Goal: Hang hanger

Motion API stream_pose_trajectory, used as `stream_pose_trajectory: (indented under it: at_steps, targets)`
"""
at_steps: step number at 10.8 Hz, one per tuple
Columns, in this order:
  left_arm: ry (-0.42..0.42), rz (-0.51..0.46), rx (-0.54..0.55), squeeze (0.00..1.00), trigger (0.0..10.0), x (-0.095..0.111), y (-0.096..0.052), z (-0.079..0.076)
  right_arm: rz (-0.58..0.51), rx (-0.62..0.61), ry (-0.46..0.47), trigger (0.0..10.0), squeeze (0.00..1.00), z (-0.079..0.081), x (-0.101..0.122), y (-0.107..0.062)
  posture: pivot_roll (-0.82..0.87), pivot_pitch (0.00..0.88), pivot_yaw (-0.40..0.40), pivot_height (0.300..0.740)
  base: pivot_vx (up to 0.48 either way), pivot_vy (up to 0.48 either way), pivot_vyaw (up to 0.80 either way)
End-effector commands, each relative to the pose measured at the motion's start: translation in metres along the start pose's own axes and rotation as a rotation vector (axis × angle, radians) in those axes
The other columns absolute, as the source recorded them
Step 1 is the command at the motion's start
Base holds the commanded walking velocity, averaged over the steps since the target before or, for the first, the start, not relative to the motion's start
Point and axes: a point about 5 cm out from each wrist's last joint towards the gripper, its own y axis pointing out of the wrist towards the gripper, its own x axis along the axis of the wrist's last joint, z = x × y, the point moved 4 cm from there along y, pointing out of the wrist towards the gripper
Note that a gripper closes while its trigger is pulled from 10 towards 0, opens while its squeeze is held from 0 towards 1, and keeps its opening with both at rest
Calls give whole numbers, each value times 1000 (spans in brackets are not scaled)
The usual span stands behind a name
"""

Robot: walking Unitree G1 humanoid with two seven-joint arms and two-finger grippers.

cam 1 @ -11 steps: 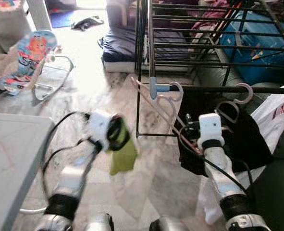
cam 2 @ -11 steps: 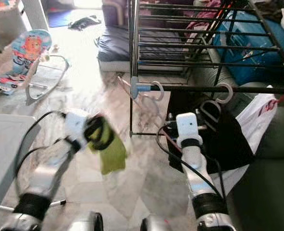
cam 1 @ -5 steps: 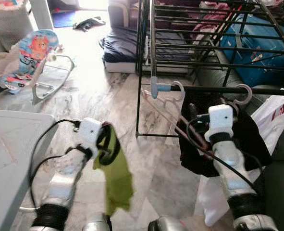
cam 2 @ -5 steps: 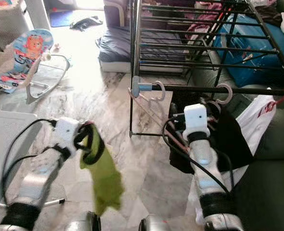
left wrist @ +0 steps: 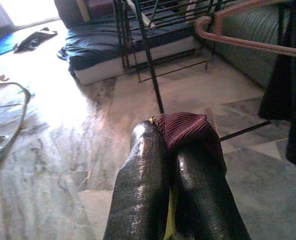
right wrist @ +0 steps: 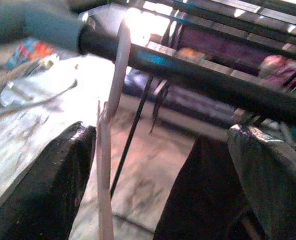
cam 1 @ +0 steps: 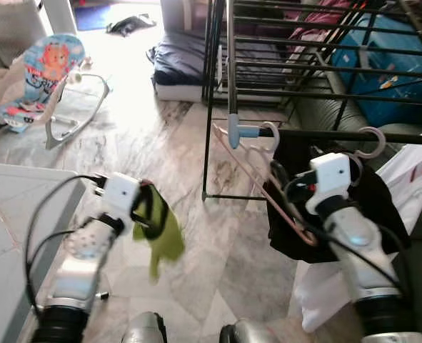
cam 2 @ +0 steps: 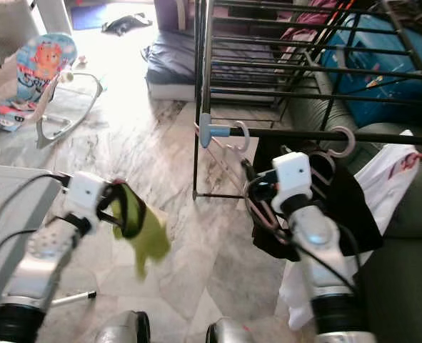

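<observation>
one thin pink hanger (cam 1: 257,168) hooks the rail; right gripper (right wrist: 163,185) gapes wide.

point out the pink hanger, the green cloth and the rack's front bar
pink hanger (cam 1: 267,133), left eye view, on its hook over the bar
green cloth (cam 1: 169,239), left eye view, on its hanging middle
rack's front bar (cam 2: 296,133), right eye view, on the dark rail

Hanger (cam 1: 250,153) hangs on rack (cam 1: 325,68), seemingly beside right gripper (cam 1: 296,187).

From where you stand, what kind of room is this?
Probably a living room at home, used for drying laundry. A black clothes drying rack stands on the marble floor, a baby bouncer sits nearby, and a dark sofa is beside the rack.
</observation>
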Motion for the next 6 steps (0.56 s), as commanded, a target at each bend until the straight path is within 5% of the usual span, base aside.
stream_pose_trajectory:
  at_steps: [1, 6]
  targets:
    - [18, -11, 3, 0, 10000, 5, -4, 3, 58, 69, 39, 10000, 0, 2, -5, -6, -30, 139, -40, 740, 0, 0, 0]
    - [22, 9, -4, 0, 10000, 4, 3, 4, 184, 219, 87, 10000, 0, 14, -19, -22, -40, 83, -49, 740, 0, 0, 0]
